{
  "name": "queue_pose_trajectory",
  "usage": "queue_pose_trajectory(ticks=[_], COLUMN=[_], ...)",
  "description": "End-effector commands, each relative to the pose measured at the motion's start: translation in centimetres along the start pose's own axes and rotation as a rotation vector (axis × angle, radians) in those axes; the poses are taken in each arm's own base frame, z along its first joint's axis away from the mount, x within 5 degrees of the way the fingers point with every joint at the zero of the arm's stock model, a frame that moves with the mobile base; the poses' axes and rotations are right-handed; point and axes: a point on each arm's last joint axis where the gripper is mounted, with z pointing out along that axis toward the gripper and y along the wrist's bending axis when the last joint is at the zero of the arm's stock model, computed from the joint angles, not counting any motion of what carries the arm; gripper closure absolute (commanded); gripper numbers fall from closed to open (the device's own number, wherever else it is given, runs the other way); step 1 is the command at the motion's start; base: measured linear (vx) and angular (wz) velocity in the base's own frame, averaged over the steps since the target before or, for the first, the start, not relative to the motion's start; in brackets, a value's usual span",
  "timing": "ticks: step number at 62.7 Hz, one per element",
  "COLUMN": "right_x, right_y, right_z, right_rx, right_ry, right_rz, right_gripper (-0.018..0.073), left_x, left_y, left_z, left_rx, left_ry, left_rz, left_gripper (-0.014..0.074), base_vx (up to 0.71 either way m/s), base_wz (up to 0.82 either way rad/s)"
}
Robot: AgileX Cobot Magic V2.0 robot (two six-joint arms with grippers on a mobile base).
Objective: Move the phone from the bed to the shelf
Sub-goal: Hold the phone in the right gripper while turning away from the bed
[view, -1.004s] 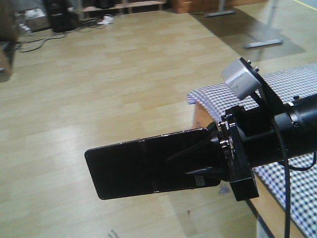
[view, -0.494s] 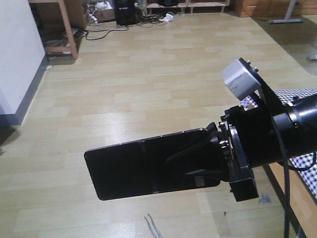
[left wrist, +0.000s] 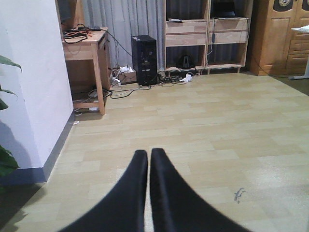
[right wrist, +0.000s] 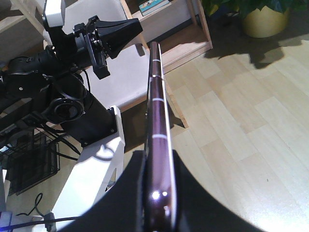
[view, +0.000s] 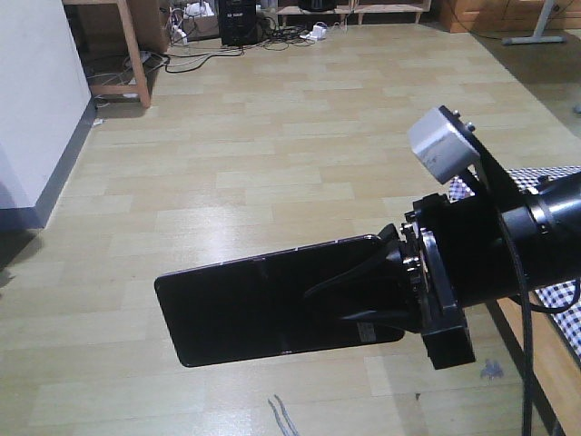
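Since half a second ago the room has slid a little to the right in the front view: the white wall (view: 32,100) fills more of the left edge and less of the bed (view: 565,307) shows, while the arm and its load sit at the same spot in the picture. The right claw (view: 368,292) is clamped on one short end of the phone (view: 272,304). The black slab sticks out to the left, its long side close to level and its glossy face toward the camera. It hangs in the air over the wooden floor (view: 272,136), clear of the bed's edge, whose checked cloth shows only at the right border. From the right wrist the phone is seen edge-on (pinkish rim catching the light), its far end showing against the lower board of the shelf (right wrist: 186,52). The left claw (left wrist: 148,162) is closed, its two black fingers nearly touching, with nothing between them.
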Motion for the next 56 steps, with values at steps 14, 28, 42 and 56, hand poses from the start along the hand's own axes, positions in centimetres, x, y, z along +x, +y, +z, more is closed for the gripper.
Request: queue_pose_trajectory(ticks=[14, 28, 42, 56], right_x=[-1.19, -1.19, -1.19, -1.19], right_y=[1.81, 1.81, 1.81, 1.81], right_z=[-0.8, -0.8, -0.8, -0.8], right_rx=[-0.09, -0.09, -0.09, -0.09], right_ry=[-0.071, -0.071, -0.071, -0.071], right_rz=[-0.021, -0.021, -0.021, -0.021], right_gripper=[0.0561, 0.0561, 0.0561, 0.0561], left_x=[-1.42, -1.42, -1.42, -1.42], left_y=[0.16, 0.16, 0.16, 0.16], left_z=[-0.3, -0.3, -0.3, -0.3], left_rx=[-0.01, -0.01, -0.01, -0.01], left_ry=[-0.107, -0.107, -0.107, -0.107], left_rz=[-0.014, -0.014, -0.014, -0.014], left_gripper=[0.0595, 0.0595, 0.0595, 0.0595], base_vx=[0.11, 0.16, 0.2, 0.21], base_wz=[0.02, 0.08, 0.04, -0.01])
